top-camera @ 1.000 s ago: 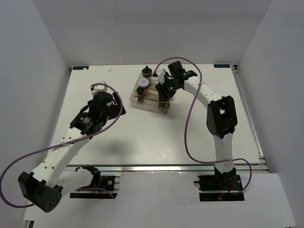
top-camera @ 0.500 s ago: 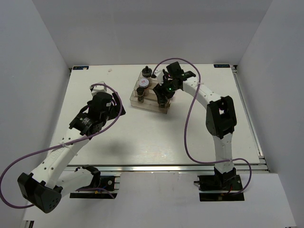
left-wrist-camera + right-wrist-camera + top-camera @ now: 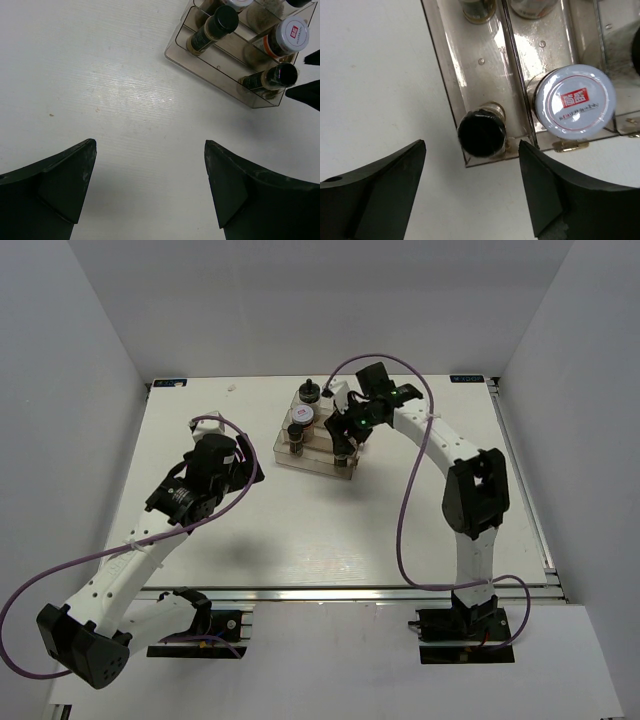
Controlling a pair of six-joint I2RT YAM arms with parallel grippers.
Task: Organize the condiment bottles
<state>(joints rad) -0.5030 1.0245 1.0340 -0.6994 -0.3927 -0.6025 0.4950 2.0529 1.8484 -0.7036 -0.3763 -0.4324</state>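
Note:
The clear stepped rack (image 3: 322, 462) holds the condiment bottles. In the right wrist view a slim dark shaker (image 3: 481, 132) stands in the corner of the rack's lowest step (image 3: 445, 65). A squat jar with a white red-labelled lid (image 3: 577, 102) stands on the step beside it. My right gripper (image 3: 472, 145) hovers over that shaker, open and empty, also in the top view (image 3: 345, 438). My left gripper (image 3: 150, 145) is open and empty over bare table, left of the rack (image 3: 220, 75). It sees two shakers (image 3: 215, 27) (image 3: 272, 77) and a lidded jar (image 3: 290, 35).
In the top view a black-capped whitish bottle (image 3: 310, 392), a white-lidded jar (image 3: 302, 416) and a slim shaker (image 3: 296, 434) show on the rack's left side. The right arm hides the rack's right side. The white table (image 3: 300, 530) ends in a metal rail at the front.
My right arm has shifted slightly back and to the right above the rack, with its gripper still over the rack's right side. The left arm has not moved.

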